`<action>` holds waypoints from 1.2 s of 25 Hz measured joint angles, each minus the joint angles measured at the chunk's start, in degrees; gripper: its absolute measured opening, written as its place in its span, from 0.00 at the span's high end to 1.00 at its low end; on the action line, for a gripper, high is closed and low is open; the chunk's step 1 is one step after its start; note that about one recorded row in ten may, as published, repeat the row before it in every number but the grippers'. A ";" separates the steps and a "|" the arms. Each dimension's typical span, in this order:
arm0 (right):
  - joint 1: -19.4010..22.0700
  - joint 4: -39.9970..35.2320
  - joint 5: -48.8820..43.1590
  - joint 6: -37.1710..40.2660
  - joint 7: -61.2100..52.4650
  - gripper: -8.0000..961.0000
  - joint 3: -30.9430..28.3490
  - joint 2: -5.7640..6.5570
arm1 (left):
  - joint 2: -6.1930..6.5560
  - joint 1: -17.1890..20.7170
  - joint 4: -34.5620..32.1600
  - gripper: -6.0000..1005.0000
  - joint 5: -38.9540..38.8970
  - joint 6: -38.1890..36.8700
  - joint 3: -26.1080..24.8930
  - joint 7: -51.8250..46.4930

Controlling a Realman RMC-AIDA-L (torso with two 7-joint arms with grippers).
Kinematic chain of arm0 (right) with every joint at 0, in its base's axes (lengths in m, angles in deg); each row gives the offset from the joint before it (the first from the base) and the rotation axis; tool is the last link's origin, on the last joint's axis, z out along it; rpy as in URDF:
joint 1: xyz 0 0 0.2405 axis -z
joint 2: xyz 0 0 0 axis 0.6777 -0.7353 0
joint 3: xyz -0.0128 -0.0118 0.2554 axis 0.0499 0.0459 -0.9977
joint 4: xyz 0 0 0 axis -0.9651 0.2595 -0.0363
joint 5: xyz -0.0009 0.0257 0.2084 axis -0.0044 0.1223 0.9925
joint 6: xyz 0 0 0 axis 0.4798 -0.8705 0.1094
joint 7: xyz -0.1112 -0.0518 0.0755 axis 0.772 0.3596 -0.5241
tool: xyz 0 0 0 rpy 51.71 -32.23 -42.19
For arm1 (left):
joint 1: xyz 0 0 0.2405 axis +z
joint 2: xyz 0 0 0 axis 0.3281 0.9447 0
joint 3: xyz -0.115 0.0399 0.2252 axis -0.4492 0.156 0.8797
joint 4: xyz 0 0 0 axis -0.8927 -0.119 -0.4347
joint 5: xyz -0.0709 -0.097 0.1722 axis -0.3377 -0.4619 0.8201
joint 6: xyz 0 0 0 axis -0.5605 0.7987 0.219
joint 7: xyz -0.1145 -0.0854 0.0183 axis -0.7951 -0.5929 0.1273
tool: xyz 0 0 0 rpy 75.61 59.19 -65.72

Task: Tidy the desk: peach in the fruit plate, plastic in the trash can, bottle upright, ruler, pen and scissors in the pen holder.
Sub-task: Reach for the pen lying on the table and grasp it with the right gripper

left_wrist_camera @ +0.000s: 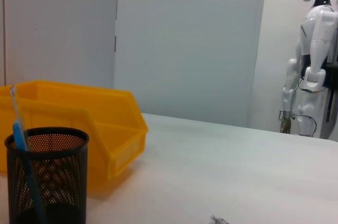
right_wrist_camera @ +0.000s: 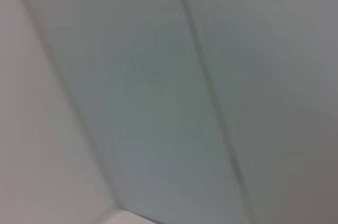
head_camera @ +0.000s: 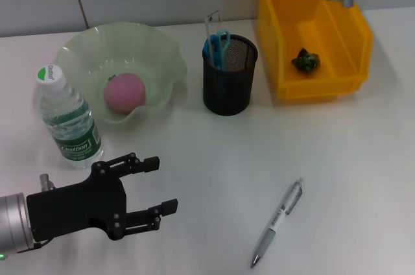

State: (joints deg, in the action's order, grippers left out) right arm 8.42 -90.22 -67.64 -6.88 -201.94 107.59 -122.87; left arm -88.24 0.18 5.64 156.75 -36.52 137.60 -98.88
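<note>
— What's the left gripper (head_camera: 163, 184) doing?
— I see its jaws spread, holding nothing, hovering over the surface (head_camera: 214, 158).
— And the pen (head_camera: 277, 222)?
— Lying flat, well beyond the jaws' tips, untouched.

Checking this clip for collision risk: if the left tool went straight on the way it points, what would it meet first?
Probably the pen. The open left tool points across bare table toward it, though height and exact line are unclear.
</note>
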 joint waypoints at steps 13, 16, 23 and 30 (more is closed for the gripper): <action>-5.32 16.67 7.74 35.80 21.60 0.28 -12.76 6.79 | -0.45 -0.51 -0.08 0.22 0.00 0.45 -0.07 -0.61; -5.77 17.45 5.36 39.71 23.67 0.28 -12.65 7.51 | -0.36 -0.58 -0.07 0.22 -0.01 0.45 -0.06 -1.31; -8.95 17.08 -8.00 50.79 28.57 0.28 -11.71 6.71 | -0.10 -0.45 -0.08 0.22 0.00 0.59 -1.48 -3.62; -12.24 17.32 -18.41 52.88 32.51 0.28 -8.61 4.13 | 0.00 -0.49 -0.32 0.22 0.00 0.86 -2.39 -5.92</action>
State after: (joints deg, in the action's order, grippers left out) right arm -3.82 -72.90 -86.05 46.01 -169.43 98.98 -118.73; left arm -88.24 -0.32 5.31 156.75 -35.66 135.20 -104.80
